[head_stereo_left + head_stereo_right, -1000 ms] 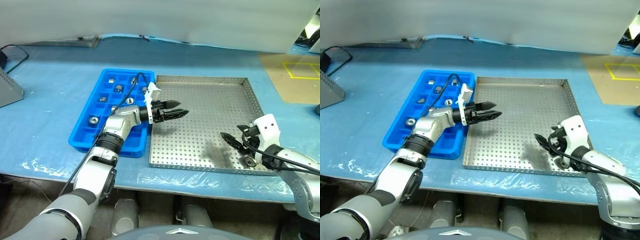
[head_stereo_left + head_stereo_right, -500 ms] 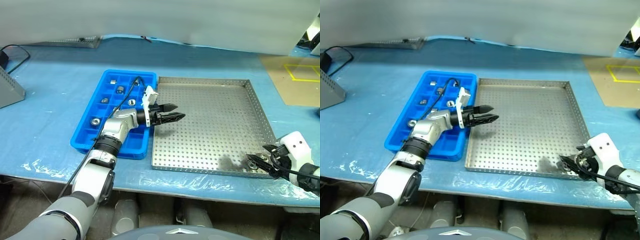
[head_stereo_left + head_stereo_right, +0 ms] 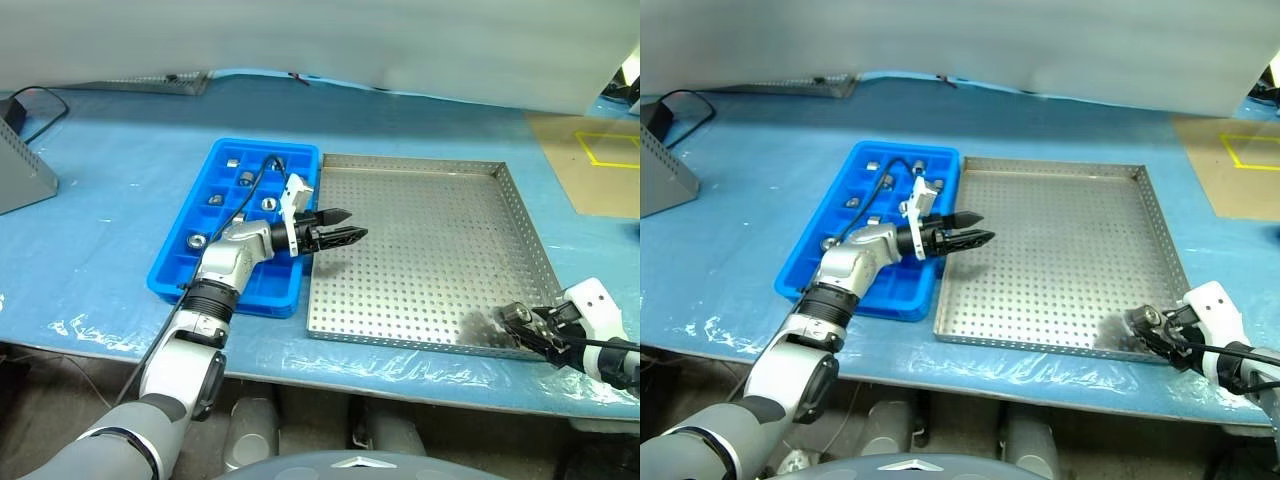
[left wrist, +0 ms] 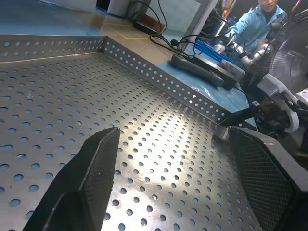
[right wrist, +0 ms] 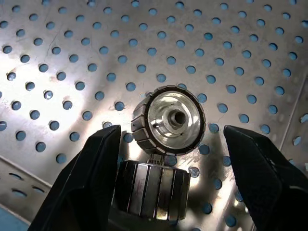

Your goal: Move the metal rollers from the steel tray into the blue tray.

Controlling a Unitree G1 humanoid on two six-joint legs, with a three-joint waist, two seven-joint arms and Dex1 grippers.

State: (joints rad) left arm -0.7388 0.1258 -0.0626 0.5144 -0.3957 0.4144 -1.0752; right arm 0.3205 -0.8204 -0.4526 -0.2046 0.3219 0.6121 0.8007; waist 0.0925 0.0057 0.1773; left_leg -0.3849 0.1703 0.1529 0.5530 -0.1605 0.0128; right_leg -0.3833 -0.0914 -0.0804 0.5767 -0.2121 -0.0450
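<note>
The right gripper (image 5: 168, 159) is hanging spread around the last two rollers in the steel tray's (image 3: 420, 180) near right corner, apparently lining up a pinch. The left gripper (image 3: 340, 232), also spread and empty, is hovering level over the steel tray's left edge beside the blue tray (image 3: 185, 285), where other rollers (image 3: 241, 179) are sitting in compartments.

A blue plastic sheet (image 3: 110, 230) covers the table in front of me. At my far left sit a grey box (image 3: 22, 175) and a black cable (image 3: 35, 98), and yellow tape (image 3: 612, 150) marks the brown surface off to my right. A person in a light blue jacket (image 4: 255, 26) sits beyond the table's edge.
</note>
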